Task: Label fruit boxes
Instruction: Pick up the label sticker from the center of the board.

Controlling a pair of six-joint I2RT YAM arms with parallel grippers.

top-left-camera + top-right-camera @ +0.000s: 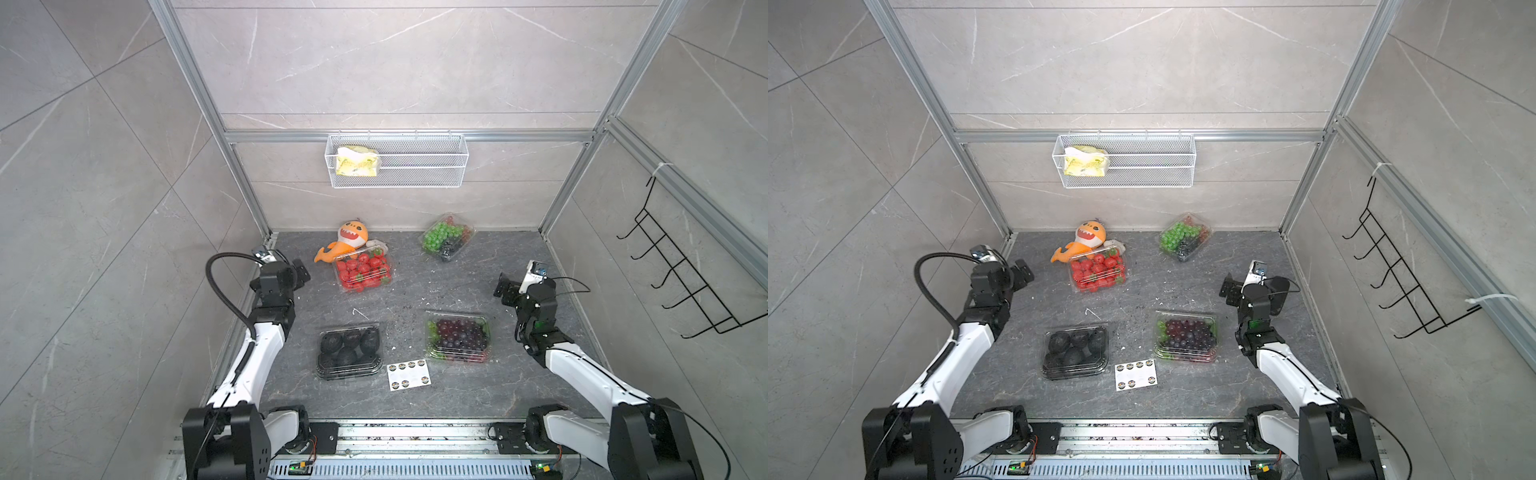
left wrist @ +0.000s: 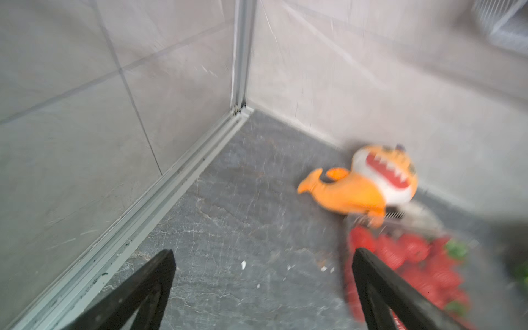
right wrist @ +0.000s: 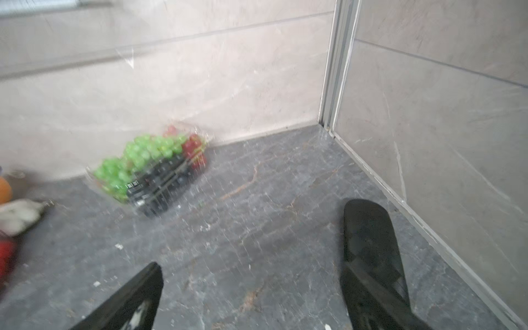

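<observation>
Left hand [image 2: 263, 254] and right hand [image 3: 257, 237] wide open, empty. Toward the grey surface's [image 1: 415, 291] far edge: clear plastic strawberry box [image 1: 363, 271], green-grape box [image 1: 445, 237]. Nearer front edge: purple-grape box [image 1: 457, 336], dark-fruit box [image 1: 349, 348].

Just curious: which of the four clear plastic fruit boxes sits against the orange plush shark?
The clear plastic box of red strawberries; the orange plush shark touches its far edge, the others stand apart.
</observation>
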